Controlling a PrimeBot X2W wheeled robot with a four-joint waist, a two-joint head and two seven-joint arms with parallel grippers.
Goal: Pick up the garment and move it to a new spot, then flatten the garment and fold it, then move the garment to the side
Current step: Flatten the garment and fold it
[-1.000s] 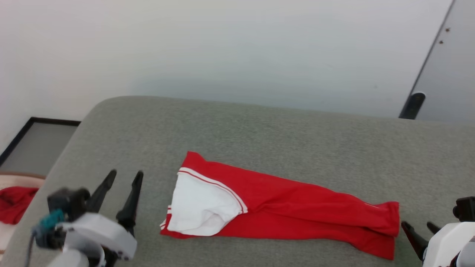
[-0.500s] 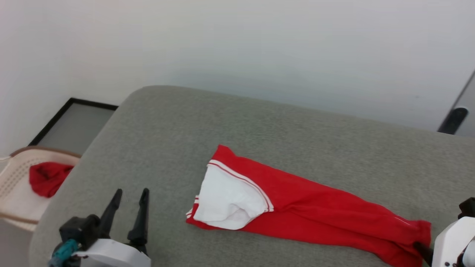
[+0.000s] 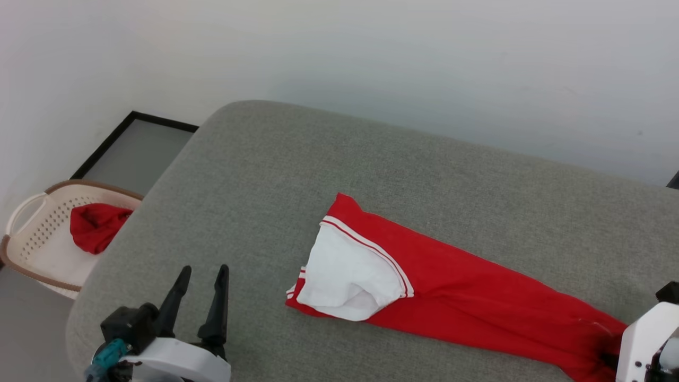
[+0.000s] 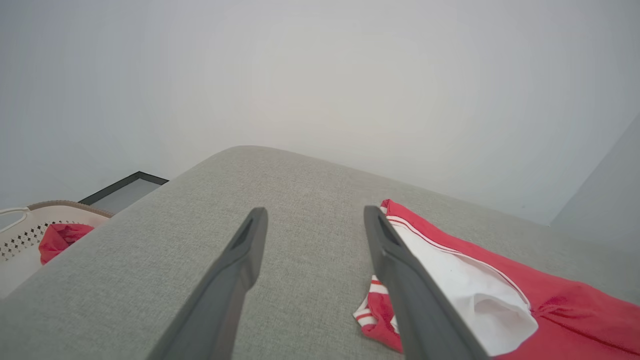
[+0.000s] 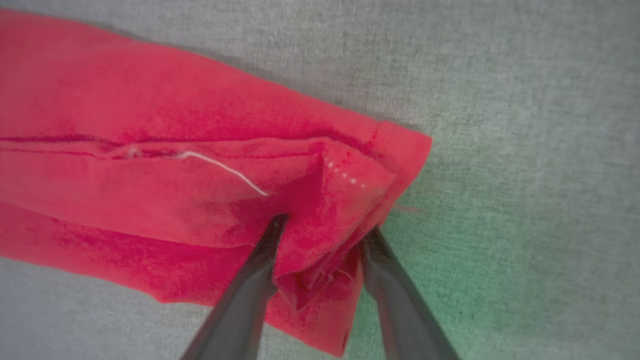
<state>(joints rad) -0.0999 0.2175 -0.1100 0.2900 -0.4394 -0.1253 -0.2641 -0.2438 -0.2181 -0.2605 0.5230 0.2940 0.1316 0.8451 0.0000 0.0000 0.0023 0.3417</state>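
Note:
The garment (image 3: 451, 286), a red jersey with a white sleeve panel and red-white striped trim, lies in a long folded strip across the grey cushion (image 3: 318, 159). My left gripper (image 3: 204, 270) hovers open to the left of the sleeve end, touching nothing; in the left wrist view the left gripper (image 4: 315, 215) has the garment (image 4: 500, 285) just right of its right finger. My right gripper (image 5: 324, 227) stands at the garment's (image 5: 150, 150) far right end. Its fingers are still apart, straddling a bunched fold of red cloth that touches both. Its white housing (image 3: 644, 339) covers that end.
A cream perforated basket (image 3: 32, 212) holding a plain red cloth (image 3: 98, 228) stands on the floor left of the cushion. A black-framed panel (image 3: 138, 154) lies on the floor behind it. A pale wall runs behind the cushion, whose rounded left edge drops off near my left gripper.
The head camera has swung left, shifting the whole picture right and bringing the basket into view. My right gripper came down onto the garment's right end and its fingers narrowed a little around the cloth.

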